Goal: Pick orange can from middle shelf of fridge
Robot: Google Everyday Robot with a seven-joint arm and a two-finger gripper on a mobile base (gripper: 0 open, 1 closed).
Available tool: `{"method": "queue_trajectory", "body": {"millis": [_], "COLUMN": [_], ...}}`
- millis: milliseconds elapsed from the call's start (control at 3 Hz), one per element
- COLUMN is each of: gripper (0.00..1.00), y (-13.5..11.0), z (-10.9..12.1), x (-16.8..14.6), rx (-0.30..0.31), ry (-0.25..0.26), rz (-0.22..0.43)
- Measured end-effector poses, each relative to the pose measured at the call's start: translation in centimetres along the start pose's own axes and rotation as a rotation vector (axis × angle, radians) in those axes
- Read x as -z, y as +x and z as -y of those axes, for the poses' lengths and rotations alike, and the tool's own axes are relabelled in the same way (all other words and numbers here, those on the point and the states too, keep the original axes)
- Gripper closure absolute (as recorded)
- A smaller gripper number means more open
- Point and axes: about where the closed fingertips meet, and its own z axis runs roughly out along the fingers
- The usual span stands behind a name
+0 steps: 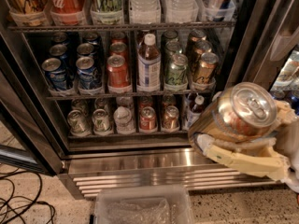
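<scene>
Cream gripper (243, 139), lower right of frame, grips coppery orange can (236, 113), silver lid. Steel-grey fridge (140, 160), ribbed grille, dark inside. Dark wire middle shelf (126, 95): blue cans (58, 73), red can (118, 71), green can (176, 69). Speckled beige floor (243, 204).

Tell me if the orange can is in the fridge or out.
Out: the claw holds the orange can tilted, low in front of the fridge, off the middle shelf.

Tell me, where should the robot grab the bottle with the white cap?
Probably around the bottle just under its cap, coming straight from the front: it stands upright, taller than the cans squeezed beside it. The gripper, low right outside the fridge, holds the orange can.
</scene>
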Motion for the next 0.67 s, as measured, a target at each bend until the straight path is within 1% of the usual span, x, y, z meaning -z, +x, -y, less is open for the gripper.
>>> {"method": "queue_trajectory", "body": {"millis": [333, 667], "gripper": [1.0, 1.0], "y": [-0.9, -1.8], "z": [-2.9, -5.8], "x": [-2.2, -4.7], "rx": [0.04, 0.079], "ry": [-0.116, -0.248], "rz": [-0.03, -0.02]}}
